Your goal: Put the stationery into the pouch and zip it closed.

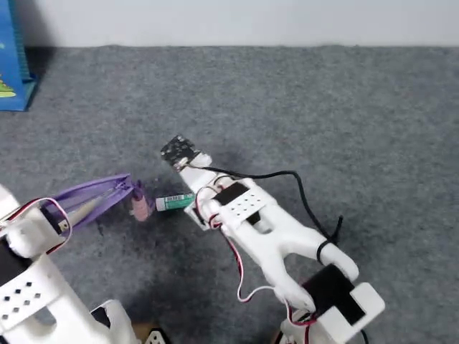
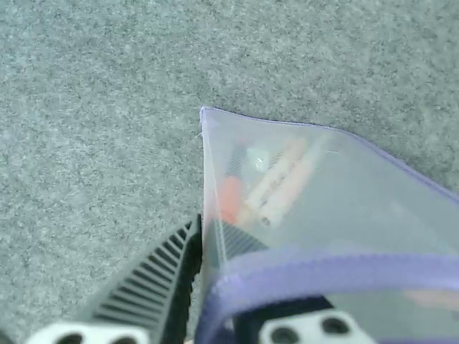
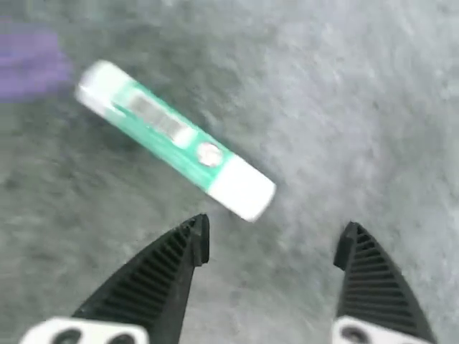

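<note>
Jaws on right arm spread, angled down beside green glue stick (image 3: 176, 140); left jaws pinching pouch (image 2: 323, 201) rim.

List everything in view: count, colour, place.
pouch: 1, clear with purple zip edge, left side of the carpet, mouth towards the middle
items inside: several, orange and pale, seen through the pouch wall; kind unclear
pink item: 1, pink, at the pouch mouth
glue stick: 1, green and white, lying flat just past the pink item
box: 1, blue, far left edge
carpet: 1, grey, under everything
cable: 1, black, along the right arm
left gripper: 1, black fingers, shut on the pouch
right gripper: 1, black fingers, open, beside the glue stick
</note>
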`<state>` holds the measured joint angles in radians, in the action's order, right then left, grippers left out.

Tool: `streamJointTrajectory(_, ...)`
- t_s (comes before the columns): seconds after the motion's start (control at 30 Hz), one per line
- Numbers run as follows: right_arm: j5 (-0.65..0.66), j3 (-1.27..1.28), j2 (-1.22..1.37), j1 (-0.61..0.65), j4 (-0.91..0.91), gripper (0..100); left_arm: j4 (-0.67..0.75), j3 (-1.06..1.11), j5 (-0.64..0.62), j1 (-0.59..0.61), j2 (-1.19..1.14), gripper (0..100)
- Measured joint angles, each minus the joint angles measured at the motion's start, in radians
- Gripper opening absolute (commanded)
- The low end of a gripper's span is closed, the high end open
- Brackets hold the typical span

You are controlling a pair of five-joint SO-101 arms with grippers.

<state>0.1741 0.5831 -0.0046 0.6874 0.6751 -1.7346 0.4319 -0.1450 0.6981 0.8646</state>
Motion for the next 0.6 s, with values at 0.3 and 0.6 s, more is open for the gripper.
streamJointTrajectory(0.3, 0.0, -0.149, 0.106, 0.066, 0.009, 30.7, 0.0, 0.0, 0.0, 0.0, 0.0, 1)
streamJointTrajectory(0.6, 0.049, -0.215, 0.25, 0.066, 0.054, 16.9, 0.0, 0.0, 0.0, 0.0, 0.0, 1)
